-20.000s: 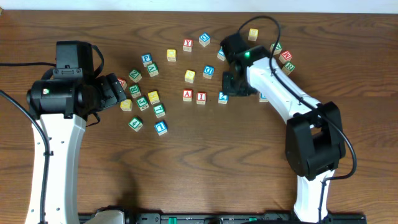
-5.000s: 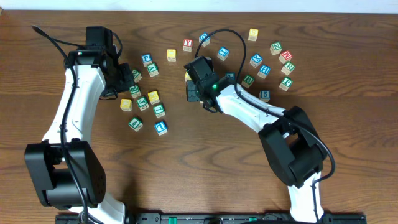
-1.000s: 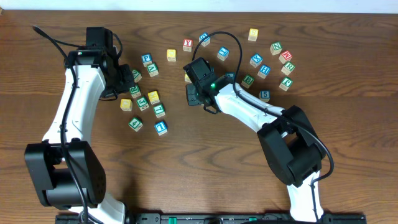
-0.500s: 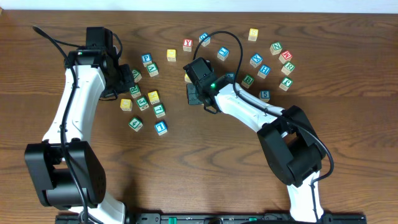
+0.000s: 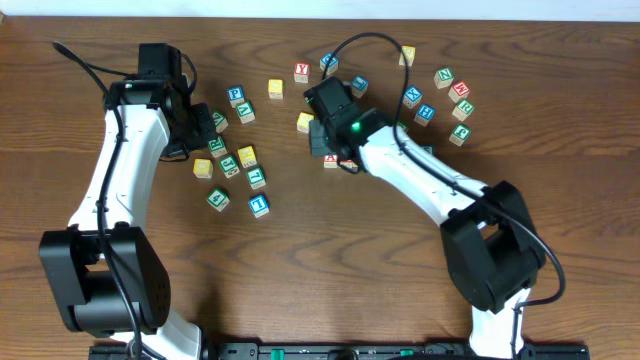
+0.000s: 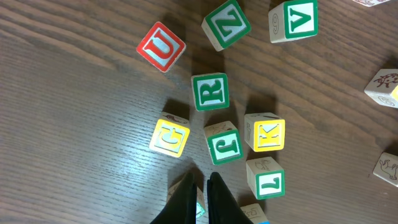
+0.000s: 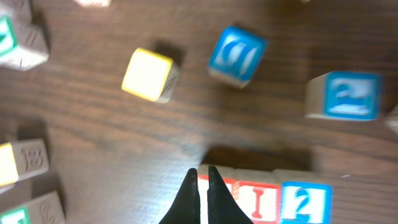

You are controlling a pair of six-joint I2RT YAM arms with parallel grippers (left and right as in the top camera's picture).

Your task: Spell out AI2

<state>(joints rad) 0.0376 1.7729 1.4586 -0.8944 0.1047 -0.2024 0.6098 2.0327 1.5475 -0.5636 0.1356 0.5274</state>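
Wooden A cube (image 5: 330,160), I cube (image 7: 258,202) and 2 cube (image 7: 303,202) are lined up on the bench (image 5: 320,270), 6 o'clock of a blue cube (image 7: 236,56); right hand (image 7: 202,183) and left hand (image 6: 200,190) are closed, empty.

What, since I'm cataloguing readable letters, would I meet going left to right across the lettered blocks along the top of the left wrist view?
Red U block → green Z block → green V block.
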